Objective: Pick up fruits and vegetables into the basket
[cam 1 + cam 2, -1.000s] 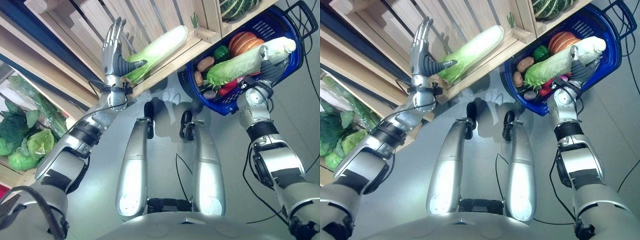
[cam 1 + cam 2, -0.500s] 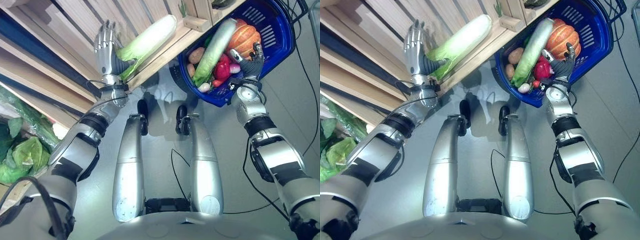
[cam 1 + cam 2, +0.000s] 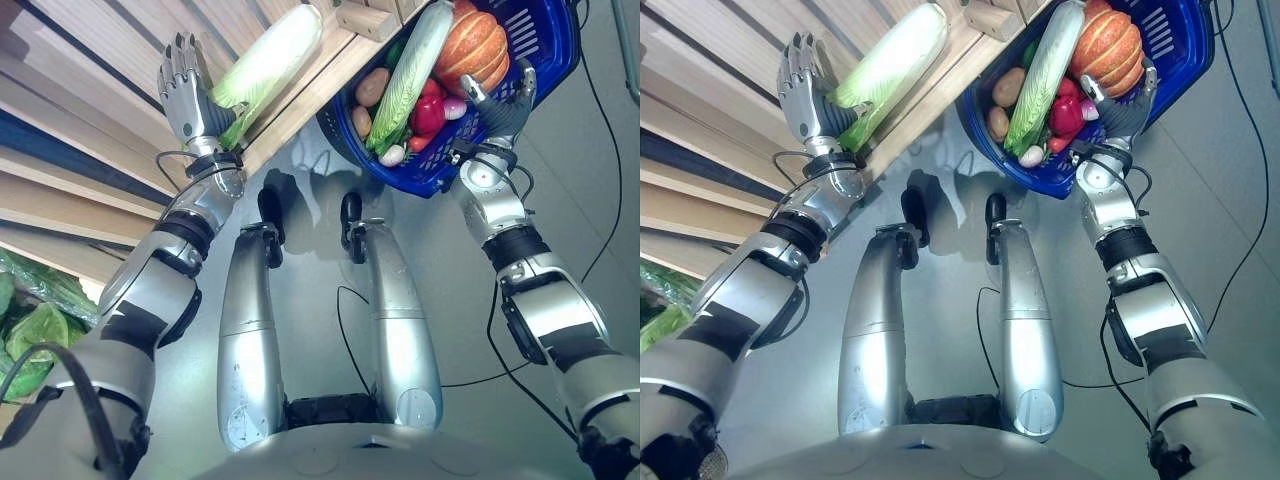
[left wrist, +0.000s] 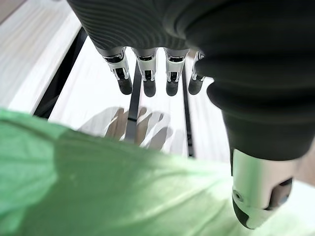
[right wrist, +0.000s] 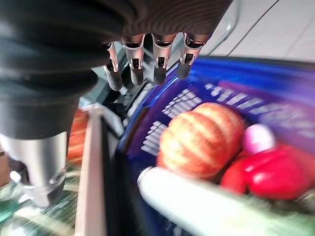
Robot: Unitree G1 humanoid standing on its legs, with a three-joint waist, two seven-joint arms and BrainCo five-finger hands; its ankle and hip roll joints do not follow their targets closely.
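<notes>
A long napa cabbage (image 3: pixel 266 53) lies on the slatted wooden shelf (image 3: pixel 90 110). My left hand (image 3: pixel 185 88) is open just beside its green leafy end, thumb near the leaves (image 4: pixel 98 187). The blue basket (image 3: pixel 548 45) sits on the floor to the right. It holds a second napa cabbage (image 3: pixel 407 72), an orange pumpkin (image 3: pixel 476 48), a red pepper (image 3: pixel 428 113), potatoes (image 3: pixel 372 87) and smaller vegetables. My right hand (image 3: pixel 501 104) is open at the basket's near rim, holding nothing. The right wrist view shows its straight fingers (image 5: pixel 134 69) above the pumpkin (image 5: pixel 202 140).
A wooden crate corner (image 3: pixel 366 18) juts out by the basket. Green leafy vegetables (image 3: pixel 30 335) lie on a lower shelf at the far left. Grey floor stretches to the right of the basket.
My right hand has let go of the napa cabbage, which now lies in the basket, and has drawn back open to the rim. The camera has shifted; the left hand stays by the shelf cabbage.
</notes>
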